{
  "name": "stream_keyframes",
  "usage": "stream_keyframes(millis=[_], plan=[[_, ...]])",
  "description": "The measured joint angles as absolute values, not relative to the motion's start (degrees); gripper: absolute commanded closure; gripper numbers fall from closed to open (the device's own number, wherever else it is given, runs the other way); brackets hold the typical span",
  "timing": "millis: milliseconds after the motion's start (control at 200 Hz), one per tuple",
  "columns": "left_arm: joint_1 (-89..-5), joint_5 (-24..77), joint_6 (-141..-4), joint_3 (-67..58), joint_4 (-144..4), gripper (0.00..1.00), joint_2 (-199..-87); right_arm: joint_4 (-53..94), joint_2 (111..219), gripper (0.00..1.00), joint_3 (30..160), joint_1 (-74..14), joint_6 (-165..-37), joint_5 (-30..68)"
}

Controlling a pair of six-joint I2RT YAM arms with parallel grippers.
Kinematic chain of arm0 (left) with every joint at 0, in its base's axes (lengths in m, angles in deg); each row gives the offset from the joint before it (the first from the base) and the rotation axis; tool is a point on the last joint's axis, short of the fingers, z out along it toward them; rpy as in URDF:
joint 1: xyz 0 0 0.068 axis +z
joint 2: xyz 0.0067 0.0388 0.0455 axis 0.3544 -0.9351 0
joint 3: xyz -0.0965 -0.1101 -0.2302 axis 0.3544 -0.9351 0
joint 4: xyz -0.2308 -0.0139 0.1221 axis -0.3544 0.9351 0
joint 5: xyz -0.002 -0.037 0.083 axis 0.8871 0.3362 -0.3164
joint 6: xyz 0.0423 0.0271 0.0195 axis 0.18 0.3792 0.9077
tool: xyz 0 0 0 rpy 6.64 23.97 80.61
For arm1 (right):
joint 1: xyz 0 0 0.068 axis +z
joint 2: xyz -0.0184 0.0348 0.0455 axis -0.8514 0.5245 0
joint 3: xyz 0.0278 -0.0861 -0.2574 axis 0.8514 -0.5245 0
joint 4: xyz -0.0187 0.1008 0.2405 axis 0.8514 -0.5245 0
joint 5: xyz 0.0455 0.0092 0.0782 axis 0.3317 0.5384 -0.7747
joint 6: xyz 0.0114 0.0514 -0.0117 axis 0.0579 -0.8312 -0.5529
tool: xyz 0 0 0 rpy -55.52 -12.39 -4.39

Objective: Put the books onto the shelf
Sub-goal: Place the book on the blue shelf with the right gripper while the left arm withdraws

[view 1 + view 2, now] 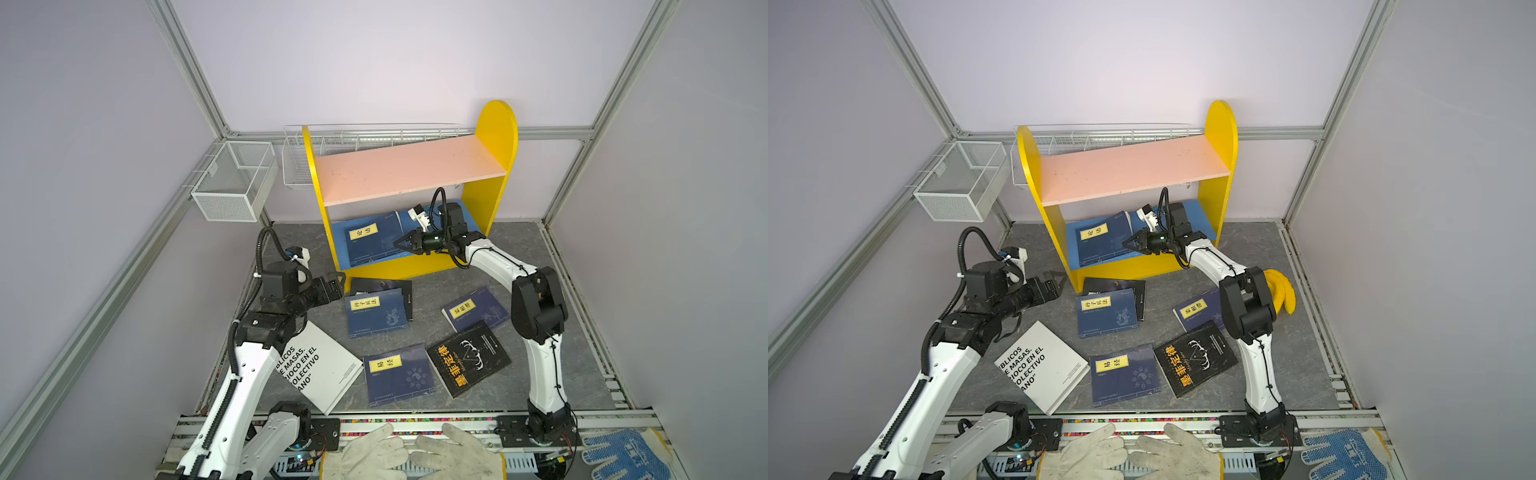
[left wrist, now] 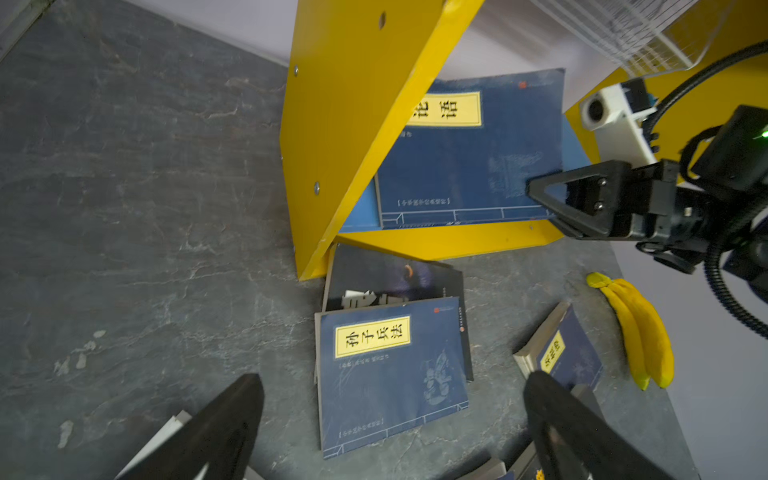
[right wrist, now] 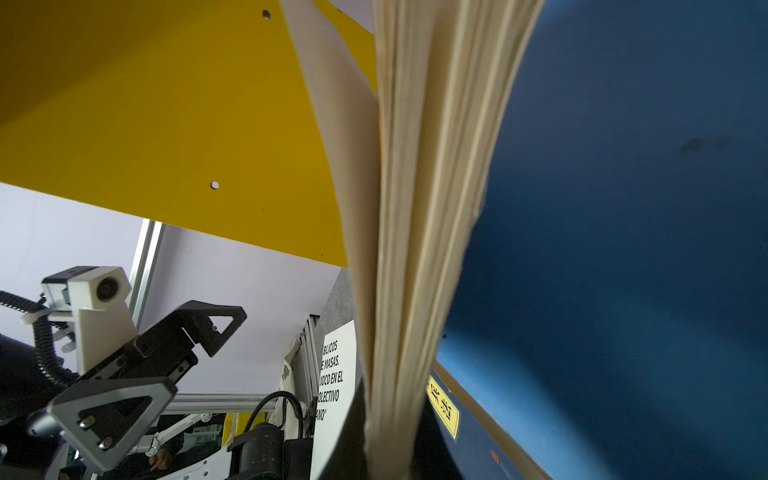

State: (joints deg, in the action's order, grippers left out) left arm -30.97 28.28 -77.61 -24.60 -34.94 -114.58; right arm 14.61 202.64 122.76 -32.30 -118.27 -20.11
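Note:
The shelf (image 1: 494, 137) stands at the back, with a pink upper board and a blue lower board. My right gripper (image 1: 399, 244) reaches into the lower tier and is shut on the page edge of a navy-blue book (image 1: 370, 241) that leans there; in the right wrist view the pages (image 3: 415, 249) run between the jaws. My left gripper (image 1: 338, 282) hovers open and empty by the shelf's left foot. Below it a navy book (image 2: 390, 374) lies on a black book (image 2: 395, 274). On the table lie two more navy books (image 1: 473, 309) (image 1: 397, 374), a black book (image 1: 467, 357) and a white book (image 1: 328, 365).
One white wire basket hangs on the back wall behind the shelf, another on the left wall. A yellow toy banana (image 1: 1281, 291) lies right of the right arm. White work gloves (image 1: 415, 453) and a blue dotted glove (image 1: 623, 453) rest on the front rail.

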Motion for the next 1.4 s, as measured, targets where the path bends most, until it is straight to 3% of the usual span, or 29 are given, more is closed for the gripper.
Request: stream_keyframes(millis=[420,1100,1400], plan=[[-30.97,24.65,-77.65,-25.19,-37.39,0.01,-117.42,12.51,210.27,0.89,132.93,-30.79,-117.94,-22.45],[-30.97,24.17,-77.87,-25.56,-39.49,0.01,-119.04,9.65,211.34,0.85,134.81,-30.51,-118.09,-23.09],[-30.97,23.97,-78.14,-26.33,-40.38,0.01,-119.96,10.30,210.55,0.50,132.62,-29.77,-118.09,-17.86]])
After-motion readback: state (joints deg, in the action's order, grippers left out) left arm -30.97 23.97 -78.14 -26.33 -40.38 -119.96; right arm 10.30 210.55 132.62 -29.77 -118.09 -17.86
